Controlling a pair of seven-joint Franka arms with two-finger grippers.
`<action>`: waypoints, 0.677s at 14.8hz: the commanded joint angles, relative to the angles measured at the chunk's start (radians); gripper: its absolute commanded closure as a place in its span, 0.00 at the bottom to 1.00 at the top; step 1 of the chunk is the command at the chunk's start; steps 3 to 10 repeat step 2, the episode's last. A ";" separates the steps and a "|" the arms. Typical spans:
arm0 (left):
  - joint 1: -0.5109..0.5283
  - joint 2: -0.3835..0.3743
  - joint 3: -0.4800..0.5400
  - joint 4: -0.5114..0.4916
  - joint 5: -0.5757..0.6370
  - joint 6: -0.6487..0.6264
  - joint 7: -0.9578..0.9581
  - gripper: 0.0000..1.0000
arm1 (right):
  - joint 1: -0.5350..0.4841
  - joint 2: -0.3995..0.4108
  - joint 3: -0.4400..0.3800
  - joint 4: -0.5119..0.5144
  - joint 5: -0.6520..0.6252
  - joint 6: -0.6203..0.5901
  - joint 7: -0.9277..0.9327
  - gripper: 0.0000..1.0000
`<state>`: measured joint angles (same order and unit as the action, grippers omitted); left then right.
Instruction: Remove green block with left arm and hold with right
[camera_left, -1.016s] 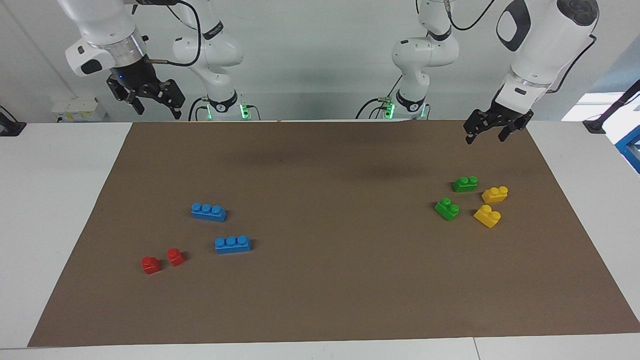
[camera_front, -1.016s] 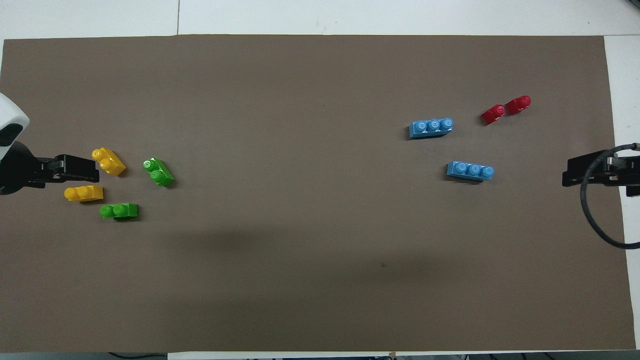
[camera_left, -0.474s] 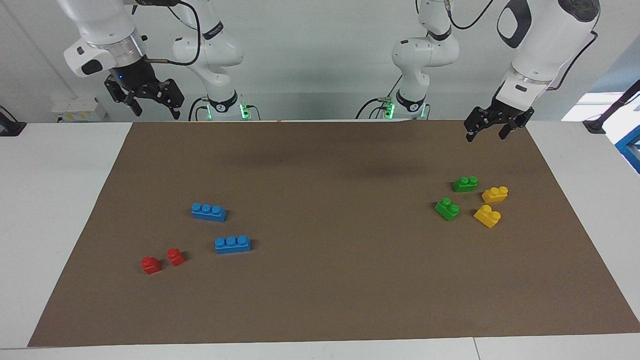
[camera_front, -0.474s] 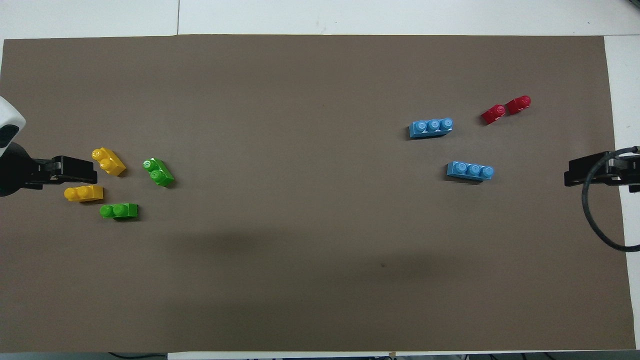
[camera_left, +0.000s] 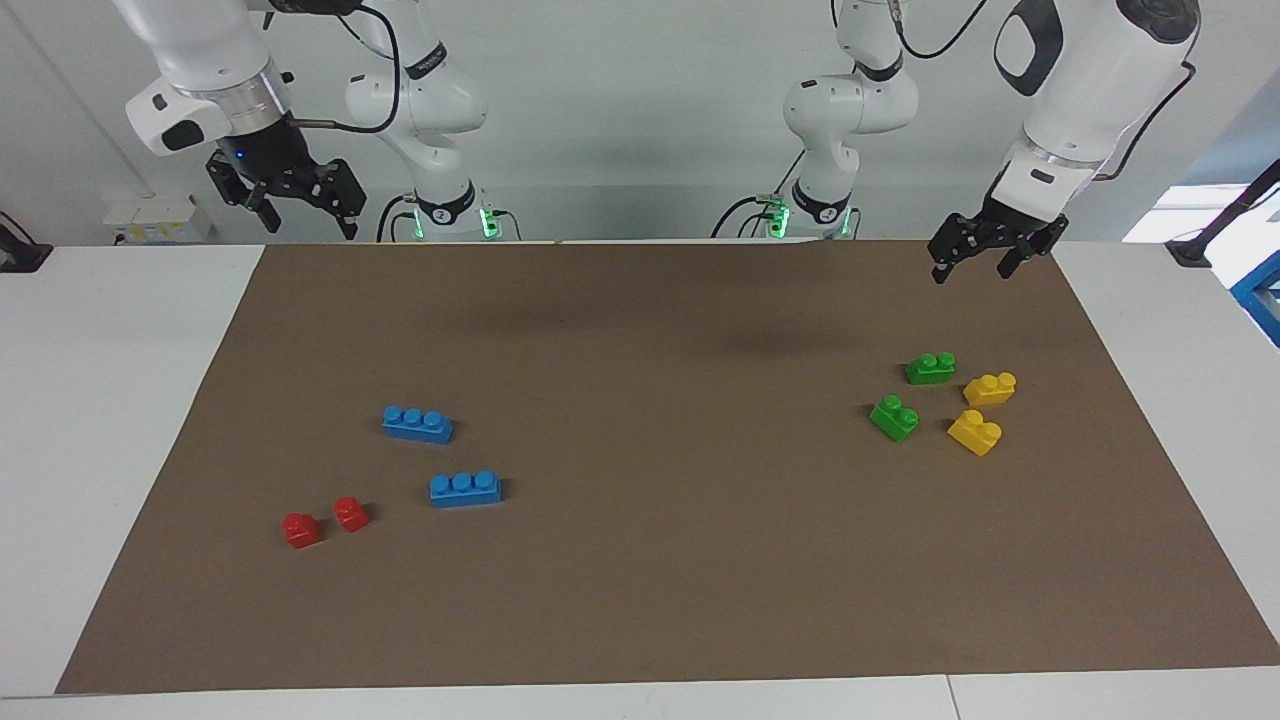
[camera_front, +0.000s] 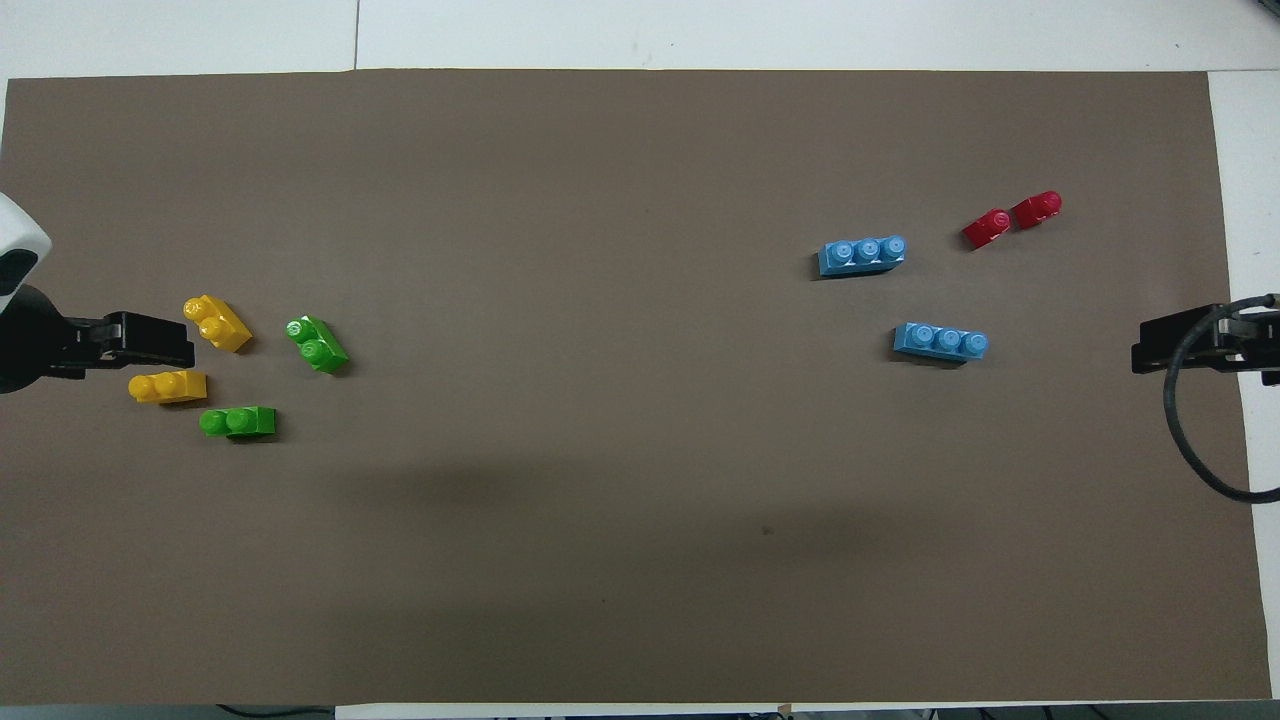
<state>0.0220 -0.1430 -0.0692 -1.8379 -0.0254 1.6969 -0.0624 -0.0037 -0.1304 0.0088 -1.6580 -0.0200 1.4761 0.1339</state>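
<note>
Two green blocks lie on the brown mat toward the left arm's end. One green block (camera_left: 930, 368) (camera_front: 238, 422) is nearer to the robots than the other green block (camera_left: 894, 417) (camera_front: 317, 344). My left gripper (camera_left: 972, 271) (camera_front: 150, 340) hangs open and empty in the air over that end of the mat, well above the bricks and touching none. My right gripper (camera_left: 310, 222) (camera_front: 1165, 355) waits raised over the mat's edge at the right arm's end, also open and empty.
Two yellow bricks (camera_left: 990, 388) (camera_left: 975, 432) lie beside the green ones. Two blue three-stud bricks (camera_left: 417, 424) (camera_left: 466, 488) and two small red bricks (camera_left: 301, 530) (camera_left: 351, 513) lie toward the right arm's end. The brown mat (camera_left: 700, 600) covers most of the white table.
Both grippers have stayed where they were. No brick has moved.
</note>
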 joint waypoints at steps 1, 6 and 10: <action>0.007 -0.007 -0.006 0.011 0.015 -0.020 0.010 0.00 | -0.007 -0.009 0.007 -0.017 -0.009 0.015 -0.014 0.00; 0.007 -0.007 -0.006 0.011 0.015 -0.019 0.010 0.00 | -0.007 -0.009 0.007 -0.016 -0.009 0.013 -0.013 0.00; 0.007 -0.007 -0.006 0.011 0.015 -0.019 0.010 0.00 | -0.007 -0.009 0.007 -0.016 -0.009 0.013 -0.013 0.00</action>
